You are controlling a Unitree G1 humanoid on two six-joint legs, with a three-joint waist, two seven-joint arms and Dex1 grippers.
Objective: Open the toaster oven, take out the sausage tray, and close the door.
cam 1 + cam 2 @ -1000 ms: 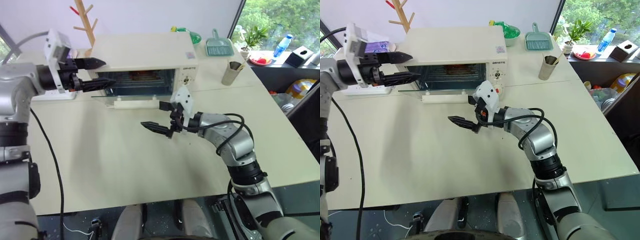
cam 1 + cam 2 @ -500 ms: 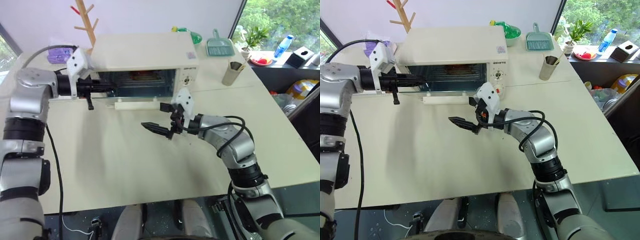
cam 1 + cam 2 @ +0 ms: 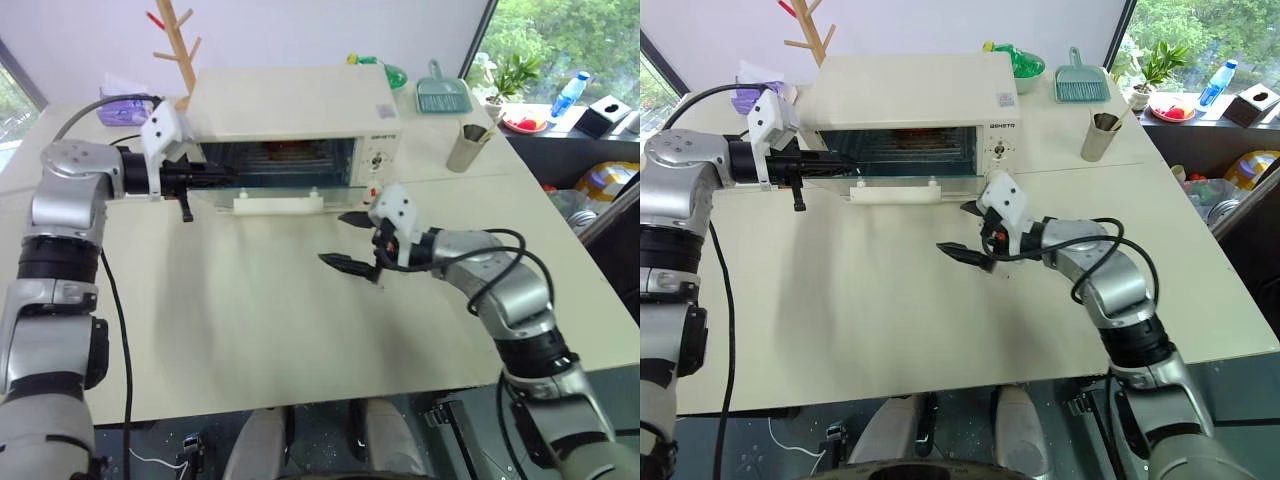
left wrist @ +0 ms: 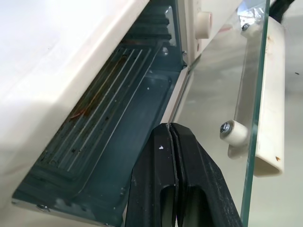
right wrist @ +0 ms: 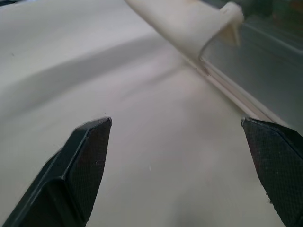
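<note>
Evidently, two changes were noted since a second earlier. The left gripper (image 3: 215,176), then spread wide at the left end of the toaster oven (image 3: 292,120), was now found shut tight, its black fingers (image 4: 173,184) pressed flat together with nothing visibly pinched between them. In the left wrist view the tips were seen over the front lip of the cavity, just beside the inner face of the door (image 4: 218,90), which was only partly open and well short of level, its cream bar handle (image 3: 278,203) facing the table (image 3: 220,330). The closing was judged to be for pushing the door further down from inside the gap.

Further right, the right gripper (image 3: 350,242) had been drawn off to the right, away from the handle; its jaws were held fully apart and empty above the bare table, the handle seen ahead of it in the right wrist view. This was read as the door-opening step being still under way, the door yet to be lowered fully.

The sausage tray (image 4: 102,118) was still inside the oven: a ribbed, dark-looking base was made out on the cavity floor, with reddish marks at its far side. Whole sausages could not be told apart — from the head views only a reddish smear behind the door opening was seen. The tray's near rim was hidden by the left fingers, and the knob panel was too small to read.
</note>
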